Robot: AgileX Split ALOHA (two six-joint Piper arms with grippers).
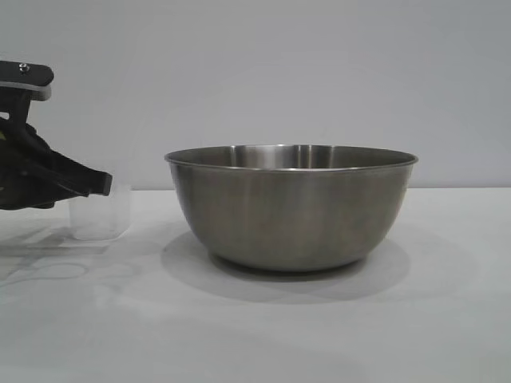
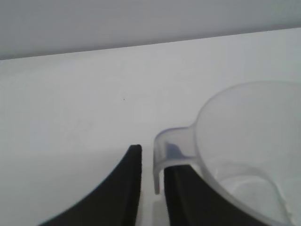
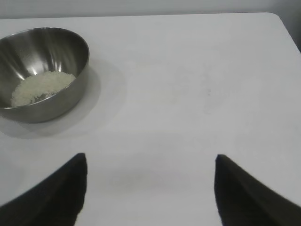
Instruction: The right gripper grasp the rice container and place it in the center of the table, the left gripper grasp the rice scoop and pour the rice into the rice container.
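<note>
The rice container [image 1: 291, 211], a big steel bowl, stands mid-table; in the right wrist view the rice container [image 3: 42, 70] holds a shallow patch of rice [image 3: 42, 87]. The clear rice scoop [image 1: 100, 215] stands upright on the table to the bowl's left and looks empty. My left gripper [image 1: 102, 185] is at its rim. In the left wrist view the scoop [image 2: 249, 141] has its handle tab between the left gripper [image 2: 151, 162] fingers, with a gap on one side; the fingers are slightly open. The right gripper [image 3: 150, 159] hangs wide open over bare table, away from the bowl.
The white table [image 1: 319, 335] stretches free in front of and to the right of the bowl. Its far rounded corner [image 3: 277, 19] shows in the right wrist view. A plain grey wall stands behind.
</note>
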